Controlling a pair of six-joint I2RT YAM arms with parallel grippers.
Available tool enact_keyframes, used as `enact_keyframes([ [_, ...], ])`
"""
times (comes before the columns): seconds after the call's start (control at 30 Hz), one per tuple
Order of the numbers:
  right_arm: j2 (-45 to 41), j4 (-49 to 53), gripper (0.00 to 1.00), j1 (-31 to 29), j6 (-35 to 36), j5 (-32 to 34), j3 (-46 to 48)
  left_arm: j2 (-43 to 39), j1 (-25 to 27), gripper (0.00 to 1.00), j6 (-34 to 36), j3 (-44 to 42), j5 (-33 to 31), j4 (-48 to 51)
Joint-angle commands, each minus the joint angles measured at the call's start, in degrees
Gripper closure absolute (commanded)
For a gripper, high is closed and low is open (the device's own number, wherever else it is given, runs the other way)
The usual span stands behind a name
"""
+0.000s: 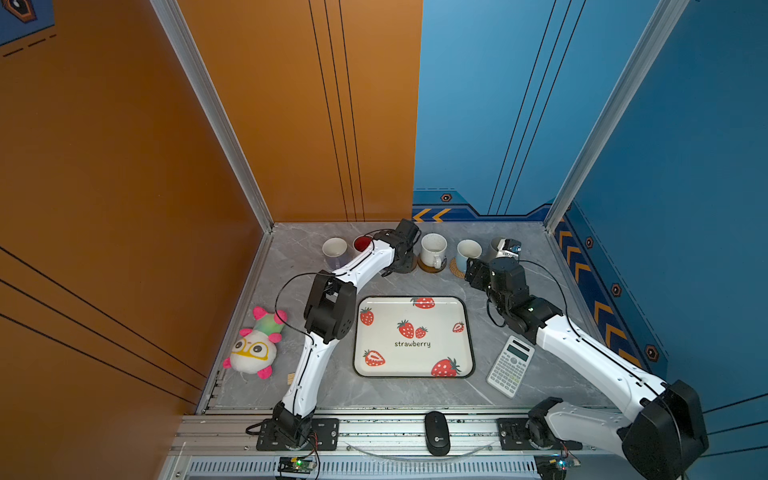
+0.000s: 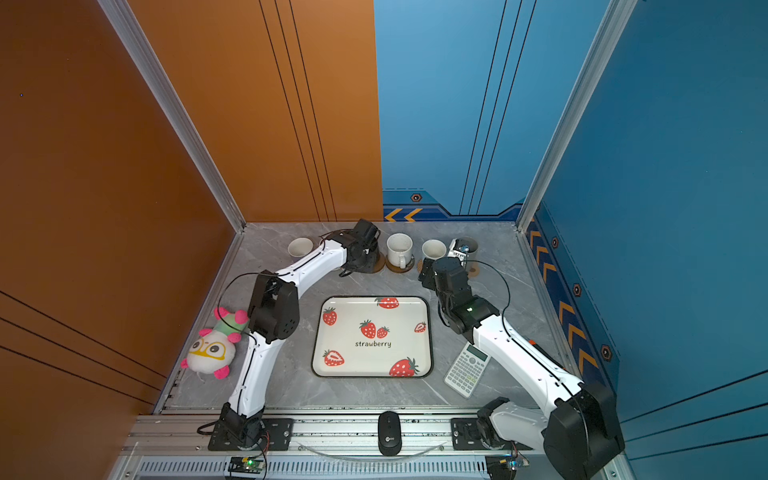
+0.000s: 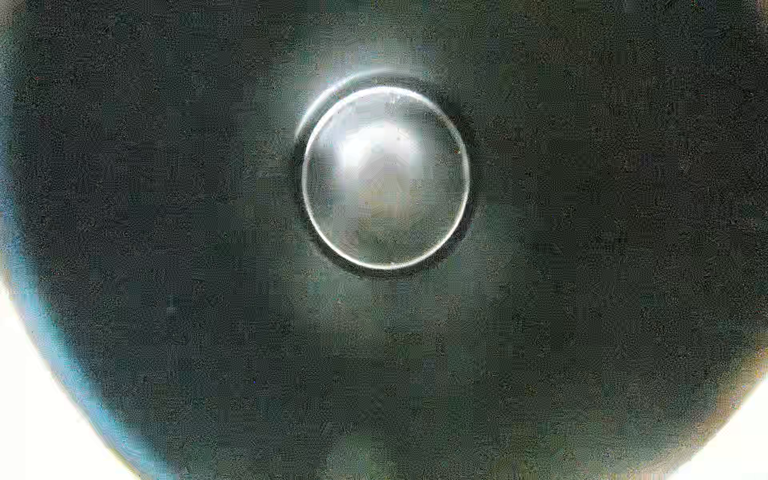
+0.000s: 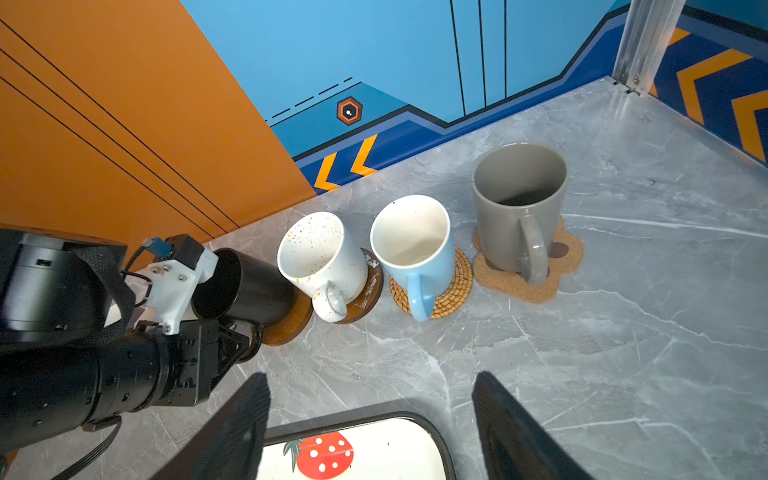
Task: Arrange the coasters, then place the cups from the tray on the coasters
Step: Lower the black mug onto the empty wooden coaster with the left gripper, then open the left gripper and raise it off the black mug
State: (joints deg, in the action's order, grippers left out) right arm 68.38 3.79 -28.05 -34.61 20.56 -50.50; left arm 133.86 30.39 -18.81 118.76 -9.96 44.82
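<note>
Right wrist view gave us the count: the black mug (image 4: 249, 286) stood on a wooden disc coaster (image 4: 291, 328), in line with the speckled mug (image 4: 320, 257), light blue mug (image 4: 419, 249) and grey mug (image 4: 515, 216), each on its own coaster. In a top view the lavender mug (image 1: 334, 249) and red-lined mug (image 1: 362, 243) sat at 10 to 11 o'clock of the bare tray (image 1: 432, 320). We judged that only the release remained. The left end effector (image 4: 245, 340) seemed to pinch the black mug's handle, and the right end effector (image 4: 370, 378) hung spread and empty. The back wall (image 4: 415, 62) crowded the row, while open desk (image 4: 623, 332) lay toward 6 o'clock.

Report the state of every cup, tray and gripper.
Tray: empty.
Grey cup: upright on paw coaster.
Blue cup: upright on rattan coaster.
Speckled cup: upright on wooden coaster.
Black cup: gripped.
Lavender cup: upright.
Red-inside cup: half hidden.
Left gripper: shut on black cup.
Right gripper: open.
</note>
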Motion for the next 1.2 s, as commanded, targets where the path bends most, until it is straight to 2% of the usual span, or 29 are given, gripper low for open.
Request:
enact_keyframes([
  [0.0,0.18,-1.42,0.24,0.53,-0.89,-0.56,0.31,-0.03,0.11,1.00,1.05,3.20,-1.03,-0.95],
  [0.37,0.35,-1.42,0.24,0.55,-0.94,-0.82,0.32,0.43,0.11,1.00,1.21,3.85,-1.03,-0.09],
  [0.53,0.43,-1.42,0.24,0.70,-0.99,-0.90,0.34,0.35,0.11,0.86,1.23,4.11,-0.61,0.44],
  [0.67,0.35,-1.33,0.24,0.74,-1.07,-0.99,0.48,0.35,0.10,0.84,1.32,4.27,-0.60,0.75],
  [0.83,0.18,-1.36,0.24,0.72,-1.07,-1.10,0.49,0.26,0.11,0.74,1.41,4.46,-0.59,0.76],
  [1.17,-0.42,-0.76,0.24,0.74,-1.03,-0.95,0.44,-1.13,0.13,0.69,1.31,3.98,-0.80,1.07],
])
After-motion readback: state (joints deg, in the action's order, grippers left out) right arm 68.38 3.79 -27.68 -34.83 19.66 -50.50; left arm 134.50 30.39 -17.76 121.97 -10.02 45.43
